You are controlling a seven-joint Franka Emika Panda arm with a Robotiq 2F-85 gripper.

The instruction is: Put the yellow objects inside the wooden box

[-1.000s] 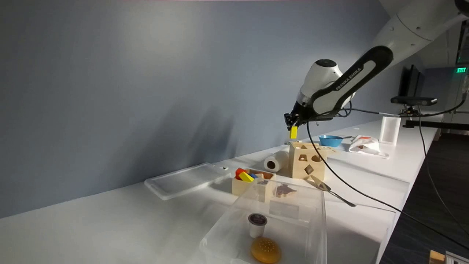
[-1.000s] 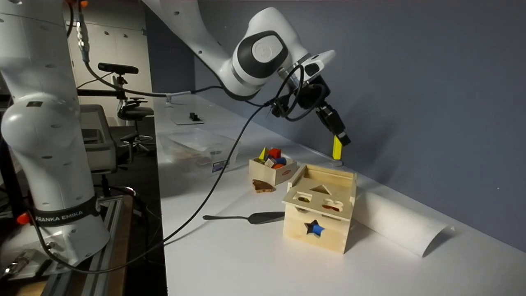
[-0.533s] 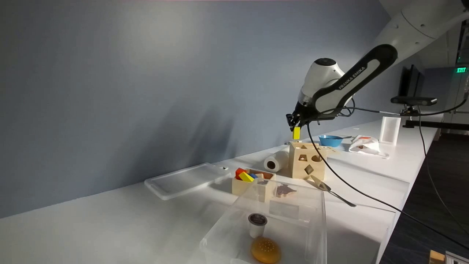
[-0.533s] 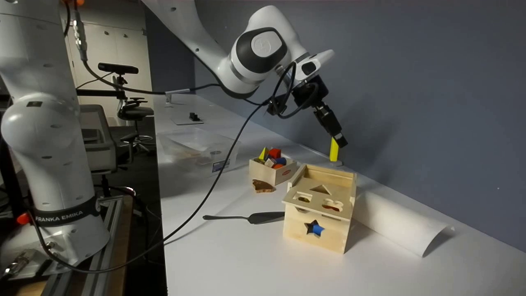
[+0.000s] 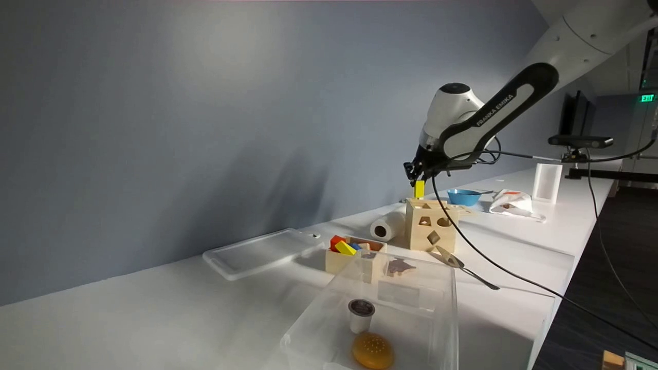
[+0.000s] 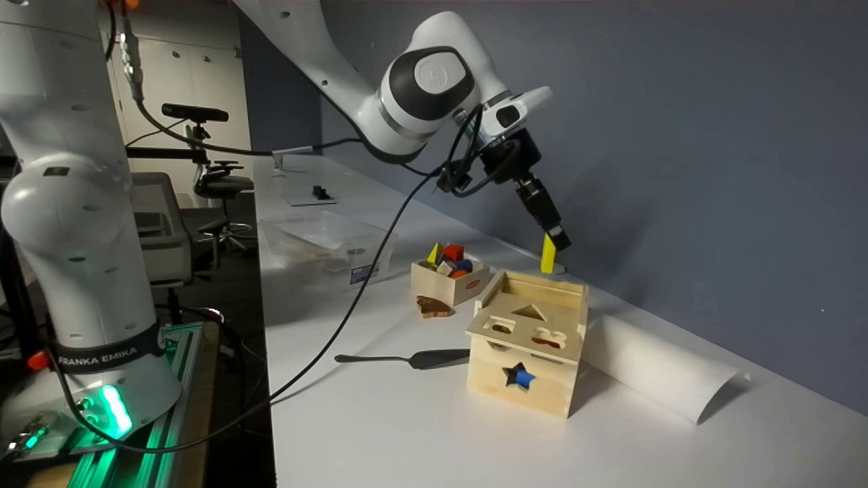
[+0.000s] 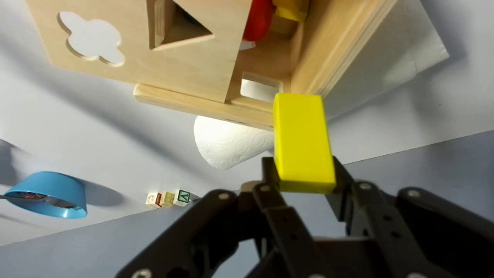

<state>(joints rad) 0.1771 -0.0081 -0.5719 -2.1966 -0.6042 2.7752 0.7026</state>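
Note:
My gripper point(image 7: 304, 175) is shut on a yellow block point(image 7: 303, 135), which sticks out past the fingertips. The block also shows in both exterior views point(image 5: 419, 189) point(image 6: 548, 255). In the wrist view it overlaps a corner of the taller wooden cube point(image 7: 189, 58). In an exterior view it appears just above the cube's top point(image 5: 417, 234); its exact height is unclear. The cube's lid is partly open, with a yellow piece point(image 7: 292, 11) and a red piece inside. The low wooden box point(image 5: 337, 262) point(image 6: 432, 283) holds a yellow piece point(image 5: 345, 248) among red and blue ones.
A paper roll point(image 5: 388, 226) point(image 6: 658, 369) lies beside the cube along the wall. A cake server point(image 6: 437, 359) lies by the cube. A clear bin point(image 5: 370, 298) stands near the low box. A blue bowl point(image 5: 462, 197) and letter blocks point(image 7: 168, 199) are farther along. A black cable point(image 6: 366, 281) hangs from the arm.
My gripper, still holding the yellow block, has moved slightly down, and shifted a little toward the cube in an exterior view. A green light now shows on the robot base. The boxes have not moved.

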